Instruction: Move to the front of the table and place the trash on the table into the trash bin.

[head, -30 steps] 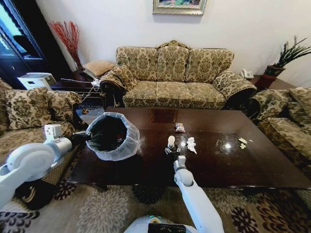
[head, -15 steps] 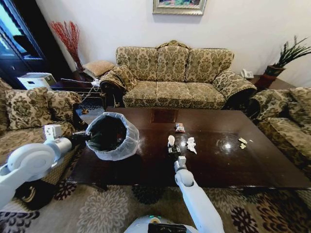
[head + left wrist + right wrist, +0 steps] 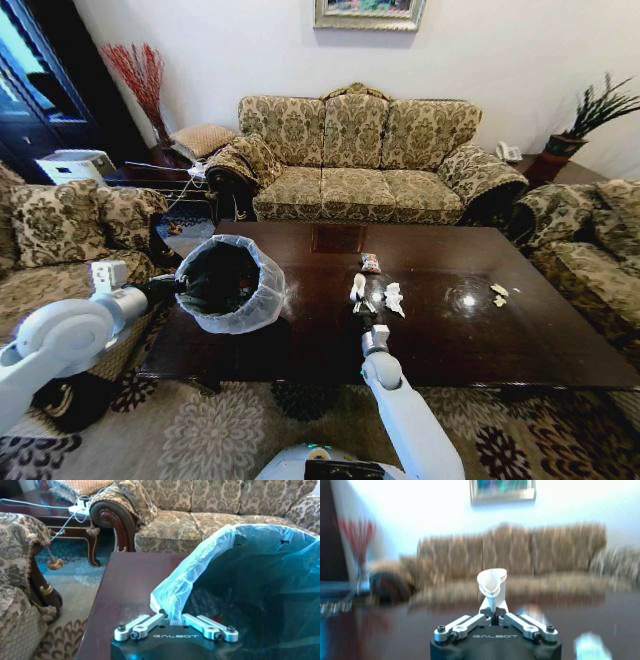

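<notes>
Head view: the right tool (image 3: 359, 303) hangs over the middle of the dark glossy tabletop (image 3: 480, 340), pinching a small white paper cup (image 3: 357, 287) by its lower end; the cup's long axis runs up and slightly toward the sofa (image 3: 360, 160), mouth uppermost; just beside it on the wood lie a crumpled white tissue (image 3: 393, 298) and a small wrapper (image 3: 370, 263); yellowish scraps (image 3: 499, 293) sit well apart near the right end; over on the left, the left tool (image 3: 168, 286) clamps the rim of the trash bin (image 3: 231, 283), which is tipped so its bag-lined mouth faces up and toward the camera.

Left wrist view: the left tool (image 3: 171, 620) is closed on the translucent liner bag (image 3: 200, 577) folded over the bin's edge; the dark inside of the bin opens just past the fingers (image 3: 150, 621); the tabletop's corner lies beside it.

Right wrist view: the right tool (image 3: 494, 615) is closed tight on the cup's (image 3: 492, 587) narrow base; the cup stands upright out of the fingers (image 3: 519, 622), its squashed open mouth at the far end, pointing away from the wrist; the background is blurred.
</notes>
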Tool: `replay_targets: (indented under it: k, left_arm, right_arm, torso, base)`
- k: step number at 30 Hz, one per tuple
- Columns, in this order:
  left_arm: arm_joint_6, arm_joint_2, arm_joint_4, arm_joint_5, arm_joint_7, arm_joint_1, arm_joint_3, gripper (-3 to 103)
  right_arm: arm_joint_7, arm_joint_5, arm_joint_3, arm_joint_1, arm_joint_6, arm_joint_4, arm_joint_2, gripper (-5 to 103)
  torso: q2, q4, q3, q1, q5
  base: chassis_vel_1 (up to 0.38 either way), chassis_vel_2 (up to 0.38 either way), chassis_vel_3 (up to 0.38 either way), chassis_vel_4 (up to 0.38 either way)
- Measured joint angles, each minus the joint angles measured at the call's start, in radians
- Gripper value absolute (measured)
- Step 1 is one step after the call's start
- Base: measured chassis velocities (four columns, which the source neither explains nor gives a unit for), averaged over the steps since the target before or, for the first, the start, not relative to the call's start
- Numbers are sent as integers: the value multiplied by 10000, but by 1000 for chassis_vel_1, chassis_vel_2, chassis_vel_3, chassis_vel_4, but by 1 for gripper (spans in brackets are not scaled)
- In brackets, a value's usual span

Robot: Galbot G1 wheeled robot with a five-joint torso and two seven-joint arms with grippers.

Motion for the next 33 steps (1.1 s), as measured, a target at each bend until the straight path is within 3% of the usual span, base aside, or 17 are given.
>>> replay_targets:
  k: [3,4,5,7,8,11,12,14,18,21,24,26,30,32,33]
  left_arm:
    - [187,225,186,-145,-43,70,0,0]
    - [187,225,186,-145,-43,70,0,0]
    - [315,391,232,-457,-143,96,0,0]
    - [549,628,206,-1124,-386,84,3,0]
    - [549,628,206,-1124,-386,84,3,0]
    - [655,954,46,-1580,-574,26,10,0]
    - [655,954,46,-1580,-574,26,10,0]
    - [791,1131,-166,-1789,-582,11,-74,0]
    - [904,1136,-504,-1873,-581,-20,-216,0]
    - [904,1034,-610,-1855,-573,-16,-239,0]
    - [896,887,-695,-1621,-474,67,-226,0]
    - [893,882,-695,-1597,-468,68,-220,0]
    - [823,840,-694,-1519,-454,59,-170,0]
    - [817,813,-691,-1500,-453,58,-162,0]
    - [797,727,-668,-1410,-448,60,-143,0]
  right_arm:
    - [-1214,228,-196,-133,522,1902,-106,0]
    - [-1214,228,-196,-133,522,1902,-106,0]
    - [-1869,473,-463,-96,505,2791,-285,0]
    - [-2611,843,-1140,14,232,3853,-491,0]
    - [-2611,843,-1140,14,232,3853,-491,0]
    - [-3189,1336,-2802,270,-471,4938,-734,0]
    - [-3189,1336,-2802,270,-471,4938,-734,0]
    - [-3281,1516,-3894,529,-883,5055,-788,0]
    - [-3407,961,-4555,754,-1106,4622,-566,-3]
    - [-3207,356,-4662,749,-1178,4413,-424,6]
    - [-3046,-633,-4607,618,-1202,4229,-456,22]
    - [-3009,-682,-4592,595,-1209,4231,-486,22]
    - [-2967,-689,-4420,484,-1202,4446,-599,44]
    - [-2964,-628,-4386,449,-1165,4507,-616,44]
    - [-2936,-375,-4230,311,-1012,4721,-648,49]
  torso:
    - [0,0,1,0,1]
    - [0,0,1,0,1]
    - [0,1,0,0,-5]
    - [0,0,0,0,-3]
    - [0,0,0,0,-3]
    - [0,0,0,0,3]
    - [0,0,0,0,3]
    - [0,-1,0,0,0]
    - [0,1,0,0,3]
    - [0,0,0,0,2]
    - [0,1,0,0,-2]
    - [0,2,0,0,-2]
    - [0,-1,0,0,3]
    - [0,-1,0,1,3]
    - [0,1,0,1,2]
  base:
    - [0,0,0,0]
    - [0,0,0,0]
    - [0,0,0,0]
    - [0,0,0,0]
    - [0,0,0,0]
    - [0,0,0,0]
    - [0,0,0,0]
    - [0,0,0,0]
    - [0,0,0,0]
    - [0,0,0,0]
    - [0,0,0,0]
    - [0,0,0,0]
    - [0,0,0,0]
    - [0,0,0,0]
    - [0,0,0,0]
